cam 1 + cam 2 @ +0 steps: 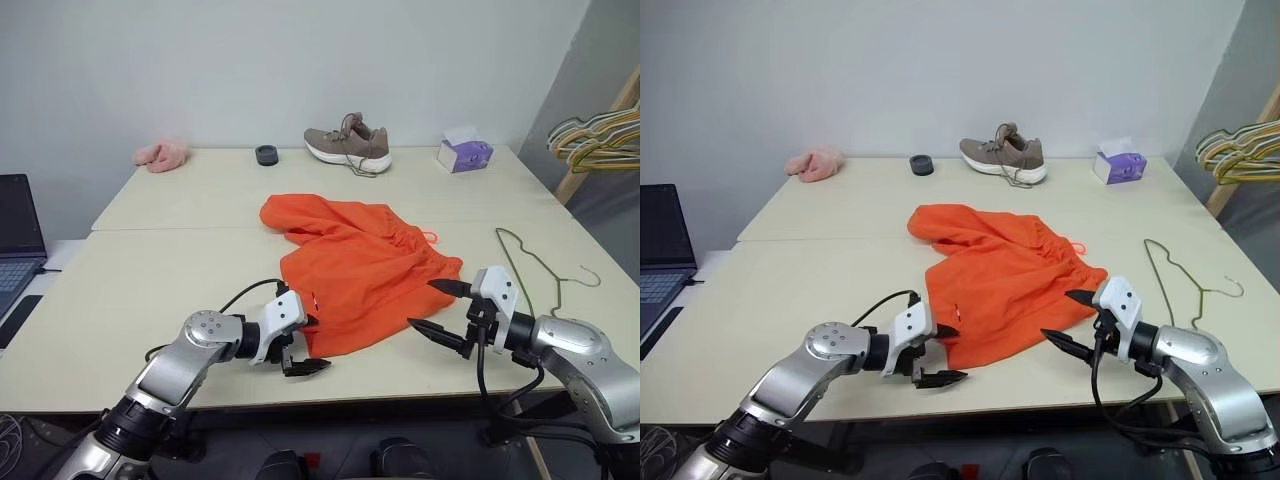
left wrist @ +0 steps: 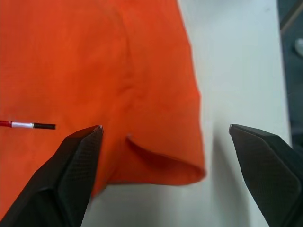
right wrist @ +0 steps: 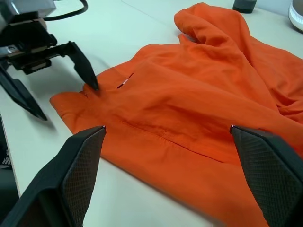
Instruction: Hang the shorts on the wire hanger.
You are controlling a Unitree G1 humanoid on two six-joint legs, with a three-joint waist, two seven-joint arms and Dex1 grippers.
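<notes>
The orange shorts [image 1: 360,270] lie crumpled and flat in the middle of the table, drawstring end toward the right. To their right, flat on the table, rests the thin wire hanger [image 1: 535,265] with its hook near the table's right edge. My left gripper [image 1: 318,343] is open at the shorts' near-left corner, one finger over the hem [image 2: 156,168], the other over bare table. My right gripper [image 1: 421,303] is open just off the shorts' near-right edge, pointing left across the cloth [image 3: 199,109]. Neither holds anything.
At the table's back stand a brown shoe [image 1: 348,145], a small black round thing [image 1: 266,154], a pink fluffy cloth [image 1: 162,154] and a purple tissue box [image 1: 463,152]. A laptop [image 1: 18,240] sits at the left. A bunch of coloured hangers [image 1: 600,135] hangs at the right.
</notes>
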